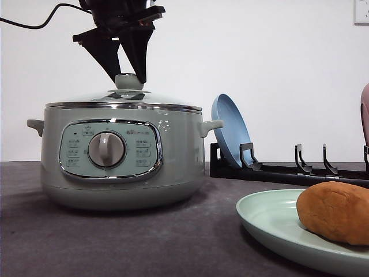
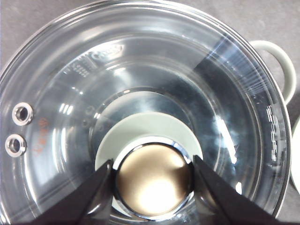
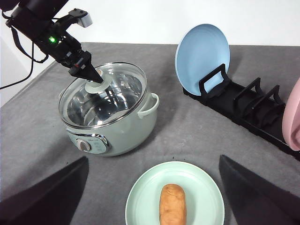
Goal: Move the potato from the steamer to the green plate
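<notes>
The sage-green steamer (image 1: 173,167) (image 3: 126,136) stands at the left of the table with its glass lid (image 2: 140,61) (image 3: 117,93) seated on it. My left gripper (image 1: 129,78) (image 2: 152,173) (image 3: 91,75) reaches down from above, its fingers (image 2: 96,192) pressed against both sides of the lid knob (image 1: 129,82) (image 2: 153,180). The orange-brown potato (image 1: 337,210) (image 3: 172,204) lies on the green plate (image 1: 265,222) (image 3: 140,201) at the front right. High over that plate my right gripper (image 3: 153,158) hangs open, holding nothing.
Behind the green plate a black dish rack (image 1: 288,173) (image 3: 243,105) holds a blue plate (image 1: 228,130) (image 3: 201,51) on edge. A pink plate (image 3: 293,117) stands at the rack's far end. A black cable (image 1: 34,24) trails from the left arm.
</notes>
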You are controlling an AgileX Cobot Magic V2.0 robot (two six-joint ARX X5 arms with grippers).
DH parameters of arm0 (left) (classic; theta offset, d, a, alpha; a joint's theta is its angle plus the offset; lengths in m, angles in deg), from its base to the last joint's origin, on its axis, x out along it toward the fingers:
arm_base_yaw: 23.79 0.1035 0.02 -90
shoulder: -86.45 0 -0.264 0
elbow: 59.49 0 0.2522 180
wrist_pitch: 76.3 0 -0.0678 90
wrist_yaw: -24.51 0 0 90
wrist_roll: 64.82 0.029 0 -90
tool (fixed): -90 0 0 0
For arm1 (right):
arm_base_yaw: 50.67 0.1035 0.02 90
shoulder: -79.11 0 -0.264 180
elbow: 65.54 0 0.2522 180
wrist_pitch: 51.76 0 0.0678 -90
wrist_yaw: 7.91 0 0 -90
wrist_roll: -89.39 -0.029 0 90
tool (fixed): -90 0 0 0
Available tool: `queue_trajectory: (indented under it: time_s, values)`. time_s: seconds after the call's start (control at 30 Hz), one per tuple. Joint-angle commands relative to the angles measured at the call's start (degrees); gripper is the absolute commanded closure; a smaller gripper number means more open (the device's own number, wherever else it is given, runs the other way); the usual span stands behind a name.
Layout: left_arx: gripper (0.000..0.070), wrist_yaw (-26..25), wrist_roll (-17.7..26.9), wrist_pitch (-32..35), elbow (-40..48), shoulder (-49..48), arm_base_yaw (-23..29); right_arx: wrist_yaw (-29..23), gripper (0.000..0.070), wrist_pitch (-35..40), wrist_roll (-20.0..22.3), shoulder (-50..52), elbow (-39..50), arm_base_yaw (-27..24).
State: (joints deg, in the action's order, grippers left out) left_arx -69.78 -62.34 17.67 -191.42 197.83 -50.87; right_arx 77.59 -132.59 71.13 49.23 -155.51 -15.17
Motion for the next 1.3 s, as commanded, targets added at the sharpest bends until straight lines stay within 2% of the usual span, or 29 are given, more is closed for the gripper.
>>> queue_trajectory:
  time_s: [0.0, 0.37, 0.43, 0.53, 0.6, 0.67, 0.7, 0.97, 1.27]
  values:
    - [0.07, -2.85, -0.15, 1.07, -0.9, 2.99, -0.37, -0.08, 0.014, 0.7, 0.27, -0.34, -0.96, 0.35]
    - [0.07, -2.87, 0.52, 1.35, -0.92, 2.99, 0.07, -0.06, 0.014, 0.79, 0.25, -0.34, -0.96, 0.35]
    - [0.0675, -2.87, 0.48, 1.31, -0.92, 2.99, 0.15, -0.06, 0.014, 0.79, 0.22, -0.34, -0.96, 0.35]
    - [0.0404, -2.87, 0.11, 1.48, -0.92, 2.99, 0.15, -0.04, 0.014, 0.79, 0.22, -0.34, -0.96, 0.35]
    - [0.0171, -2.87, -0.37, 1.68, -1.06, 2.95, 0.15, -0.04, 0.014, 0.79, 0.22, -0.34, -0.96, 0.35]
    - [0.0035, -2.87, -0.45, 1.73, -1.14, 2.73, 0.15, -0.04, 0.014, 0.79, 0.23, -0.33, -0.96, 0.35]
    - [0.0007, -2.87, -0.53, 1.76, -1.14, 2.5, 0.19, -0.04, 0.0139, 0.79, 0.25, -0.32, -0.96, 0.36]
    - [0.0, -2.87, -0.61, 1.33, -1.15, -2.45, 0.64, -0.04, 0.014, 0.9, 0.25, -0.32, -0.96, 0.35]
    - [0.0, -2.87, -1.27, -2.54, -1.14, -15.47, 0.53, -0.04, 0.014, 0.85, 0.26, -0.32, -0.96, 0.35]
